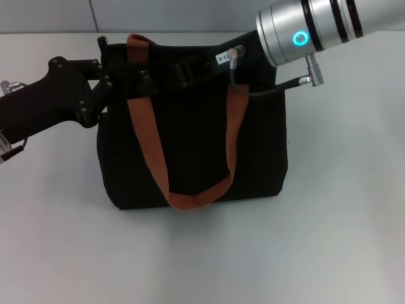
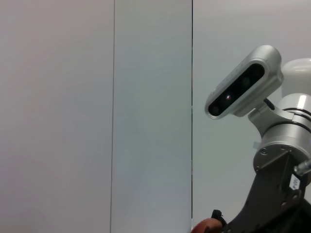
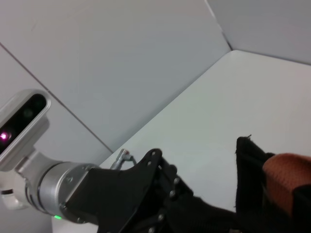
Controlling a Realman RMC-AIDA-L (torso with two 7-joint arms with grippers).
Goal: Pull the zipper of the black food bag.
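The black food bag stands upright in the middle of the white table, with an orange-brown strap hanging down its front. My left gripper is at the bag's top left corner and is shut on the fabric edge there. It also shows in the right wrist view, beside the bag's corner. My right gripper reaches in from the upper right and lies along the bag's top opening. The zipper is hidden among the black parts there.
The white table spreads around the bag, with a pale wall behind it. My right arm's silver wrist and its cable hang over the bag's top right. The left wrist view shows that wrist and its camera.
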